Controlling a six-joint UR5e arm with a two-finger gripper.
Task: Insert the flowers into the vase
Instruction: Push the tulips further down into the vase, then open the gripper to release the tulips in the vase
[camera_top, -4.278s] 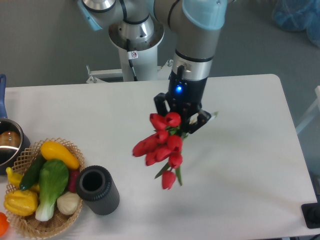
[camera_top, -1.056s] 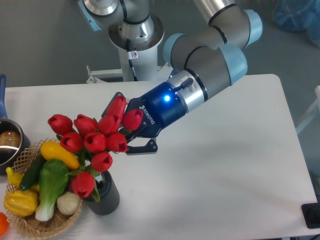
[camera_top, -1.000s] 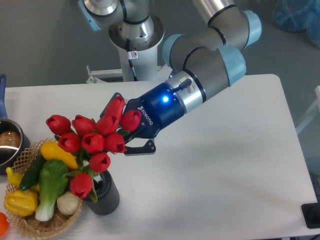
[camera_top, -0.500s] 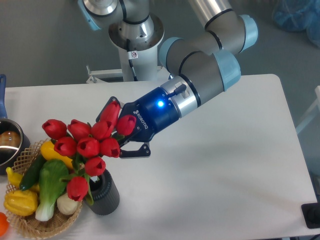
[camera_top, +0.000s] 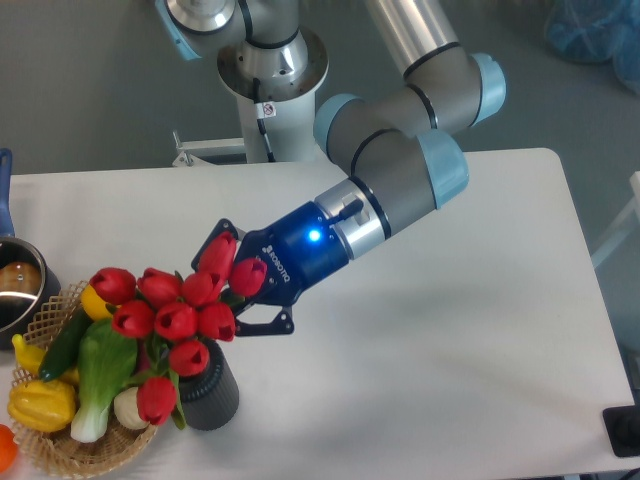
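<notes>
The flowers (camera_top: 175, 315), a bunch of red tulip buds with green leaves, hang tilted over the vase and the basket's right edge. My gripper (camera_top: 240, 285) is shut on the bunch's stems, which the buds and fingers mostly hide. The vase (camera_top: 208, 392) is a small dark ribbed cylinder at the table's front left. Its mouth is covered by the lowest buds, so I cannot tell whether any stem is inside. The arm reaches down from the upper right.
A wicker basket (camera_top: 60, 450) holding yellow and green vegetables stands left of the vase, touching it. A metal pot (camera_top: 18, 285) sits at the far left edge. The robot base (camera_top: 265, 70) is behind the table's back edge.
The gripper has carried the flowers from mid-table to the left and, over the last second, lower and further left toward the vase. The vase and basket have stayed put.
</notes>
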